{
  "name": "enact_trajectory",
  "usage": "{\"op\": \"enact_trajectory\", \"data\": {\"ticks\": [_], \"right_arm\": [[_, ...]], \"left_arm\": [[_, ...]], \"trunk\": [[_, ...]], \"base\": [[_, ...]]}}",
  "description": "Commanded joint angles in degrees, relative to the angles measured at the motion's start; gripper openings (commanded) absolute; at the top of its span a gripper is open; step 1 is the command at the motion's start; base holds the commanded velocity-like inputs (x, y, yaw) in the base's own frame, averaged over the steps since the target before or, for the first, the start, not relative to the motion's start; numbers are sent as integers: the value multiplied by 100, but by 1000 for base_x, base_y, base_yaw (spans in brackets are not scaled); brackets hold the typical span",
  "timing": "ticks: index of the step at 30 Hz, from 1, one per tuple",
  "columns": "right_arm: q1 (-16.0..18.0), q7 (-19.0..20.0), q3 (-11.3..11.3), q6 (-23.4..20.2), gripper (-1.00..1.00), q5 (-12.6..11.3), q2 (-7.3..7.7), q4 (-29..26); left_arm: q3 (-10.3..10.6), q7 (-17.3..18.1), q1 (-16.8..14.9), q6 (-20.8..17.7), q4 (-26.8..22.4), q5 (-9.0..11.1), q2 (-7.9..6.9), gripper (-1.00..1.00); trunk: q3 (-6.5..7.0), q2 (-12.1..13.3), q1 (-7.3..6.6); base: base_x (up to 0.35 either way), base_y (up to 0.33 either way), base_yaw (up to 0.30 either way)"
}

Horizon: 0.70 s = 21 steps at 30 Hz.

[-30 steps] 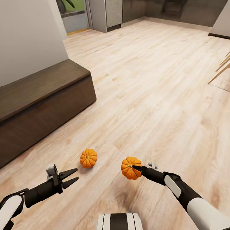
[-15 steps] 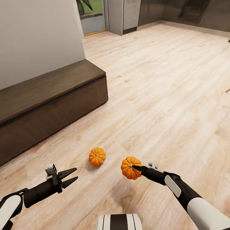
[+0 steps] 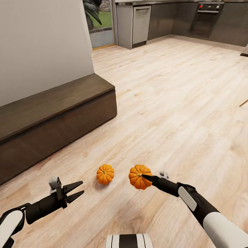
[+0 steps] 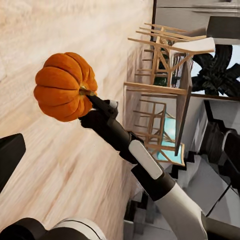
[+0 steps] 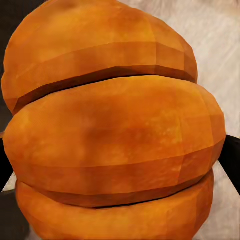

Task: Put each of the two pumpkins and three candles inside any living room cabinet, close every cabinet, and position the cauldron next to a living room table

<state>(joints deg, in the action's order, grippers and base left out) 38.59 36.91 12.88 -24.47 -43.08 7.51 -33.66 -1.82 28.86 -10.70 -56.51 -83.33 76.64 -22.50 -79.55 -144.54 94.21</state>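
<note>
Right gripper (image 3: 143, 177) jaws clamped on one pumpkin (image 3: 139, 176), left gripper (image 3: 77, 191) jaws apart and empty. Second pumpkin (image 3: 105, 174) sits on the floor near the cabinet (image 3: 49, 121), which we see shut. Nothing's stowed yet, we reckon.

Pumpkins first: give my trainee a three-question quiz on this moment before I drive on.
1. True or false: the right gripper holds a pumpkin clear of the floor.
2. Where is the other pumpkin? A) on the cabinet B) on the floor between the grippers C) in the left gripper
3. Fill in: the left gripper's jaws are ____ and hold nothing.

Key: 1 true, as the left wrist view shows it lifted; 2 B; 3 open.
</note>
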Motion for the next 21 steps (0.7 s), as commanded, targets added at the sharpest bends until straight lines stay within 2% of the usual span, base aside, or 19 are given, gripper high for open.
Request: {"op": "enact_trajectory", "data": {"ticks": [1, 3, 5, 6, 10, 12, 13, 16, 18, 19, 21], "right_arm": [[-8, 79, 27, -43, -100, -4, 59, -159], [-20, 186, -86, -102, -100, -33, 191, -496], [-26, 240, -304, -243, -100, -77, 368, -822], [-33, 250, -370, -306, -100, -96, 410, -919], [-331, 276, -958, -979, -100, -274, 625, -2000], [-563, 251, -1259, -1348, -100, -300, 658, -2668], [-716, 223, -1488, -1678, -100, -294, 670, -3178], [-1005, 126, -1979, -2557, -100, -276, 663, -4288], [-1208, 1, -2335, -3028, -100, -296, 634, -4880], [-1275, -51, -2531, -3217, -100, -302, 623, -5040], [-1317, -83, -2694, -3344, -100, -291, 619, -5117]], "left_arm": [[-8, 23, -2, -27, 1, -15, 0, 100], [-6, 23, -2, -27, 1, -16, 0, 100], [-4, 23, -2, -26, 1, -17, 0, 100], [-4, 23, -2, -27, 1, -17, 0, 100], [-4, 23, -2, -24, 1, -19, 3, 100], [-3, 23, -2, -23, 1, -28, 7, 100], [-3, 23, -2, -24, 1, -34, 8, 100], [-3, 19, -2, -24, 1, -42, 14, 100], [-3, 16, -2, -20, 1, -43, 15, 100], [-3, 15, -2, -19, 1, -43, 12, 100], [-3, 11, -2, -17, 6, -43, 13, 100]], "trunk": [[19, 0, -3], [63, 3, -8], [107, 6, -13], [129, 7, -16], [218, 12, -26], [218, 12, -26], [218, 12, -26], [218, 12, -26], [218, 12, -26], [218, 12, -26], [218, 12, -26]], "base": [[0, 0, 0], [0, 0, 0], [0, 0, 0], [0, 0, 0], [0, 0, 0], [0, 0, 0], [0, 0, 0], [0, 0, 0], [0, 0, 0], [0, 0, 0], [0, 0, 0]]}}
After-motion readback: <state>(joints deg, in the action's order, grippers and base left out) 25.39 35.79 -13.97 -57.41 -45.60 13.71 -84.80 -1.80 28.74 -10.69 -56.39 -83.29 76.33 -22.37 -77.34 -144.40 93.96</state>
